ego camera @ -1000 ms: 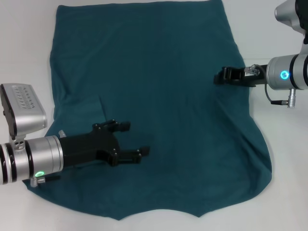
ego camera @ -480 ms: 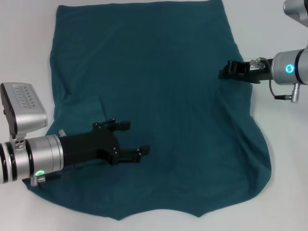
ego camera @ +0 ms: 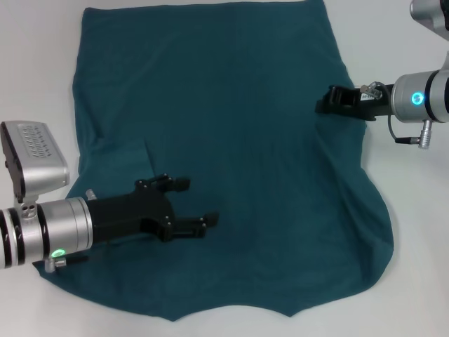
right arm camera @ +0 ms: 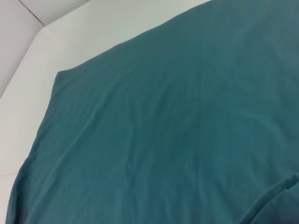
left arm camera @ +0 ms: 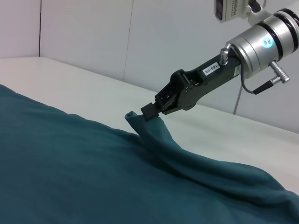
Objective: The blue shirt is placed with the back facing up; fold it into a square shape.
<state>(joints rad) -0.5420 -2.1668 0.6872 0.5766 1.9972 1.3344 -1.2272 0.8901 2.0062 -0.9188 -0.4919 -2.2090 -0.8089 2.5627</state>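
Two arms: both are at the shirt, the right one at its side edge, the left one over the cloth.
Shirt: the blue shirt (ego camera: 231,154) lies spread flat on the white table (ego camera: 42,42), filling most of the head view, plain side up, the left sleeve already folded in.
Right gripper: the right gripper (ego camera: 324,107) sits at the shirt's edge in the upper right of the head view; in the left wrist view (left arm camera: 148,111) its fingers are pinched together on a small peak of cloth, lifted just off the table.
Left gripper: the left gripper (ego camera: 200,205) hovers low over the lower left part of the shirt, its two fingers spread apart and holding nothing.
Step in hand: judging by the lifted edge, the right sleeve is being folded inward onto the back.
Doing it well: keep the pinch firm and lift enough that the cloth clears itself, then carry it straight across so the crease runs parallel to the side hem; the slack ridge trailing from the pinch should be pulled taut first.
Risk: only a small bit of cloth is held, so it may slip, or the fold may come out skewed.
In the way: the left arm (ego camera: 49,228) lies over the lower left cloth and would pin or block a wide fold.
Surroundings: bare white wall (left arm camera: 84,32) behind the table.
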